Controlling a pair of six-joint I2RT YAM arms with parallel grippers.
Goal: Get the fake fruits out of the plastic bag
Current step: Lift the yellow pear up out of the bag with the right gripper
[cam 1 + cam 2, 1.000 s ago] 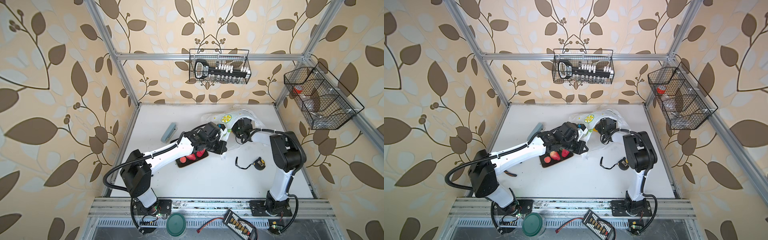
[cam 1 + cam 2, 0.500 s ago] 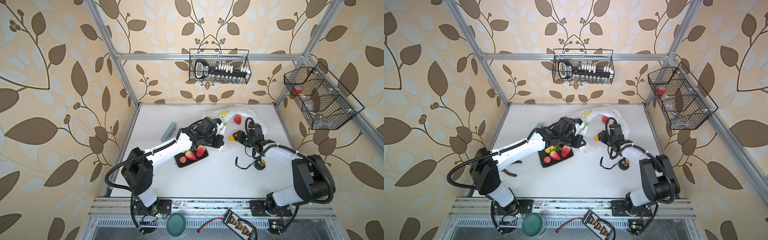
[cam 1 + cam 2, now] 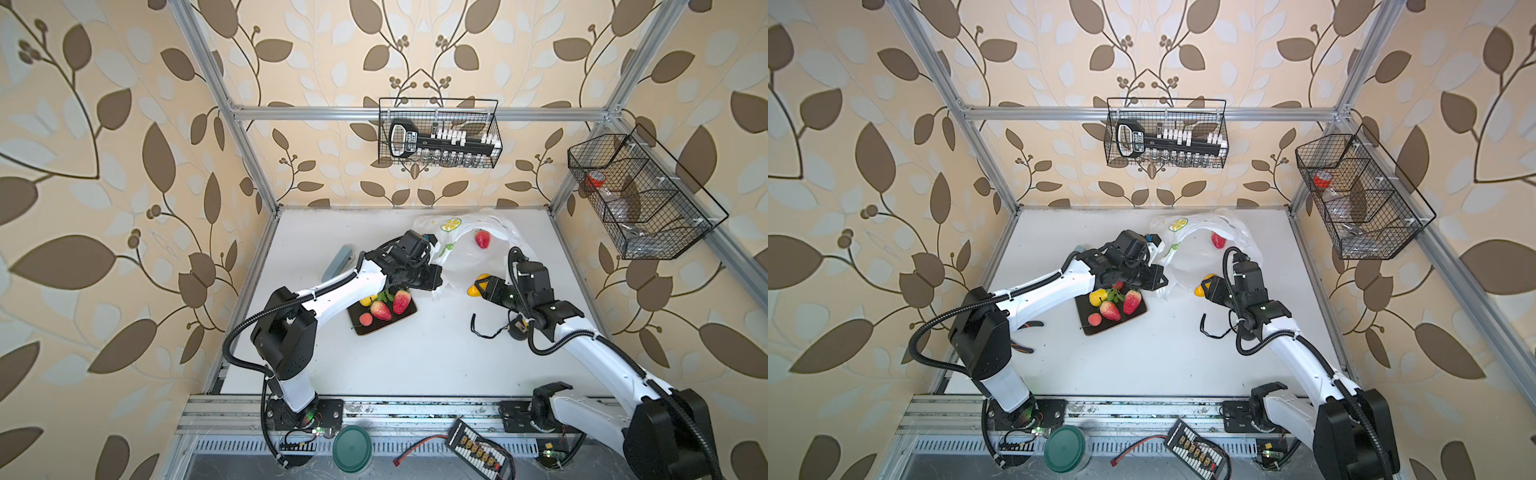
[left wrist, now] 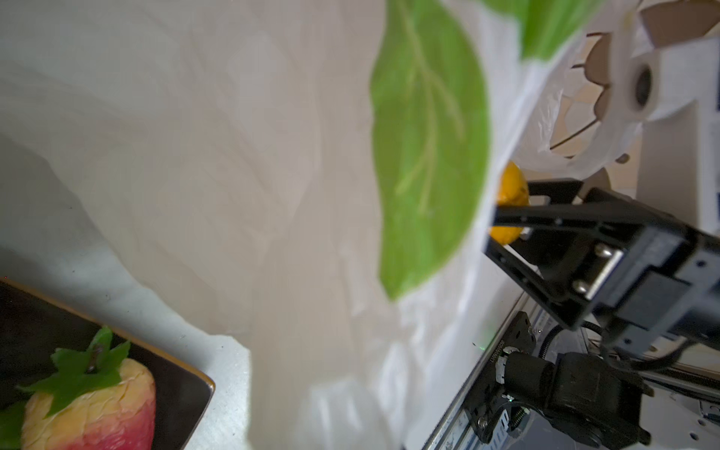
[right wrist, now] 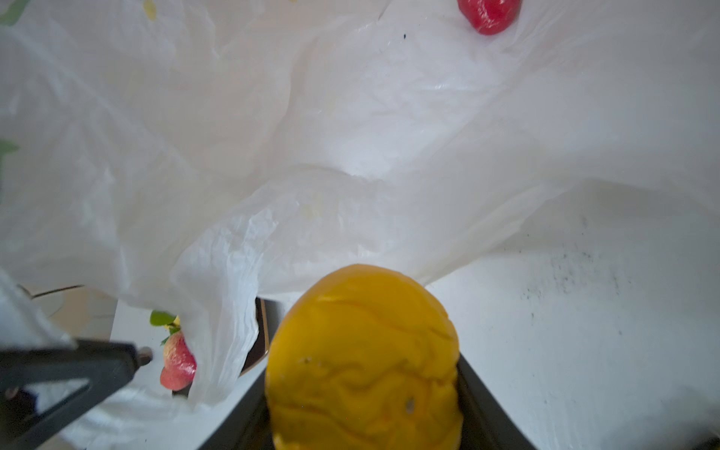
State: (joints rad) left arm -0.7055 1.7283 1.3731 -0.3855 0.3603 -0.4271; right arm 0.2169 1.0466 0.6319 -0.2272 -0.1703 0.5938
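**Yellow fruit gripped just outside the bag, one strawberry left inside**

The cell is walled on three sides with leaf-patterned wallpaper and framed in aluminium rails. A white table forms the work surface. One wire basket is hung on the back wall and another on the right wall.

The plastic bag is spread at the back right of the table. One edge is raised by the left gripper, whose jaws are closed on the film. A dark tray is set just in front of that gripper, and four fake fruits are laid on it: two strawberries, a yellow piece and a small peach. A yellow fruit is clamped in the half-closed right gripper, just outside the bag's mouth. A lone strawberry is seen inside the bag.

In a top view, pliers are shown lying beside the left arm; elsewhere they are hidden behind it. Only in the left wrist view is a printed green leaf seen close up on the bag. Only in the right wrist view is the yellow fruit's wrinkled skin made out between the jaws.
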